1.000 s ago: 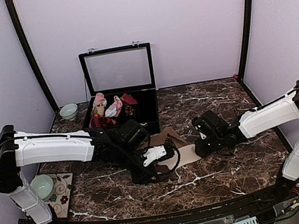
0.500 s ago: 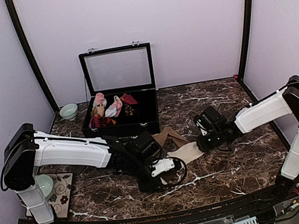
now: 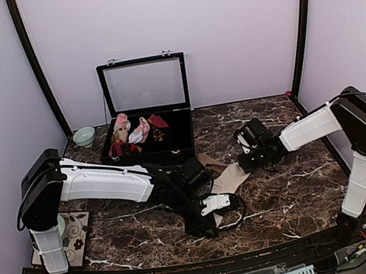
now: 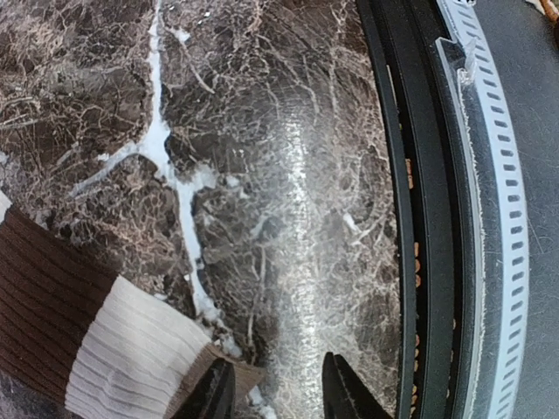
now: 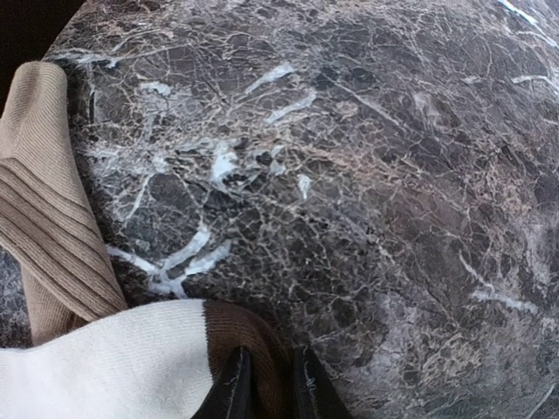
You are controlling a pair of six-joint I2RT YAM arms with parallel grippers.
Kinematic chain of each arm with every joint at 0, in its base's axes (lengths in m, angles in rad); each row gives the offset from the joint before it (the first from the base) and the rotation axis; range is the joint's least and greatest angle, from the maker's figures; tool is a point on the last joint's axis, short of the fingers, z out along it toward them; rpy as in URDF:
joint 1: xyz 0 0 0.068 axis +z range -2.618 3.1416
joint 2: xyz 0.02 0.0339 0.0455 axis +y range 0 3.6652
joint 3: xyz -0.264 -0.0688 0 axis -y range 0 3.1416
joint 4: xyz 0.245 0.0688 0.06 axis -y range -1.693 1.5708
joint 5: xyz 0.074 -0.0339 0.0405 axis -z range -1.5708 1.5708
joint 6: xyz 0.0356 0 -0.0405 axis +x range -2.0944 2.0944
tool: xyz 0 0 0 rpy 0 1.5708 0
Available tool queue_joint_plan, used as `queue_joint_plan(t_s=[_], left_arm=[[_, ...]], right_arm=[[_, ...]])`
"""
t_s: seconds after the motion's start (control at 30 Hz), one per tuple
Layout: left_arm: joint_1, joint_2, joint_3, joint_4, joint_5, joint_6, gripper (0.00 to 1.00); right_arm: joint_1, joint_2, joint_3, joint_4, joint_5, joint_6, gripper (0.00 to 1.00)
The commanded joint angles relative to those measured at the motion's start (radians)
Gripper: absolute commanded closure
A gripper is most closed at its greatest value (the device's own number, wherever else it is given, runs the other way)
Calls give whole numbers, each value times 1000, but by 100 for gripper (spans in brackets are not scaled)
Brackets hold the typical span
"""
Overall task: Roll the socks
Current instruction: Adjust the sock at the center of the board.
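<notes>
The cream sock [image 3: 231,179] with dark brown patches lies stretched out in the middle of the table, and a tan-brown sock [image 3: 210,162] lies just behind it. My right gripper [image 3: 249,161] is at the cream sock's right end. In the right wrist view my right gripper [image 5: 269,390] is shut on the sock's brown end patch [image 5: 236,336], with the tan sock [image 5: 44,201] to the left. My left gripper [image 3: 211,218] is low over the table near the front. In the left wrist view my left gripper [image 4: 278,394] has its jaws apart with marble between them, and a brown fabric edge [image 4: 240,375] touches the left finger.
A black case [image 3: 182,140] with its glass lid up stands at the back left and holds pink, white and dark red bundles. A pale green bowl [image 3: 84,136] sits left of it. A patterned mat [image 3: 79,228] lies at front left. The table's front rail [image 4: 489,218] is close to my left gripper.
My right gripper has closed on the cream sock's brown end and drawn it back. My left arm has swung right and toward the table's front edge.
</notes>
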Motion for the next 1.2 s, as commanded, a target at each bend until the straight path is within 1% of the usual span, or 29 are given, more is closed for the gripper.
queue_joint_plan(t_s=[0.0, 0.1, 0.17, 0.3, 0.33, 0.37, 0.4, 0.47, 0.53, 0.6, 0.7, 0.77, 0.87, 0.93, 1.07, 1.17], left_arm=[[21, -76, 30, -106, 62, 56, 63], [89, -181, -7, -181, 144, 82, 63], [140, -251, -59, -191, 194, 91, 63], [187, -312, -121, -163, 188, 87, 63], [188, -317, -126, -169, 191, 91, 63], [188, -320, -133, -171, 194, 99, 63], [188, -320, -139, -168, 192, 108, 64], [189, -310, -148, -144, 178, 119, 64], [192, -292, -149, -111, 132, 131, 64], [205, -272, -148, -43, 45, 148, 65], [258, -207, -140, 87, -91, 167, 67], [297, -154, -106, 138, -170, 178, 68], [347, -109, -90, 233, -222, 176, 68], [359, -93, -97, 292, -239, 182, 68], [362, -50, -102, 356, -285, 199, 69], [369, -24, -110, 361, -306, 212, 70]], right_arm=[[-13, 13, 55, 57, -62, -79, 81], [-15, 53, 125, 52, -133, -113, 80], [-14, 71, 167, 49, -167, -127, 78], [-16, 75, 211, 92, -264, -115, 75], [-15, 83, 248, 60, -288, -127, 75], [-15, 87, 292, 10, -281, -131, 75], [-14, 78, 302, -20, -266, -120, 75], [-15, 22, 213, 1, -249, -80, 76], [-15, -51, 119, 38, -259, -44, 75], [-15, -100, 71, 3, -237, -11, 76], [-15, -160, -2, -20, -225, 37, 77], [-16, -179, -52, -18, -230, 56, 78], [-15, -180, -86, -16, -239, 57, 79], [-15, -180, -84, -14, -253, 61, 79], [-15, -138, -73, 14, -265, 75, 81], [-15, -113, -69, 24, -276, 85, 83]])
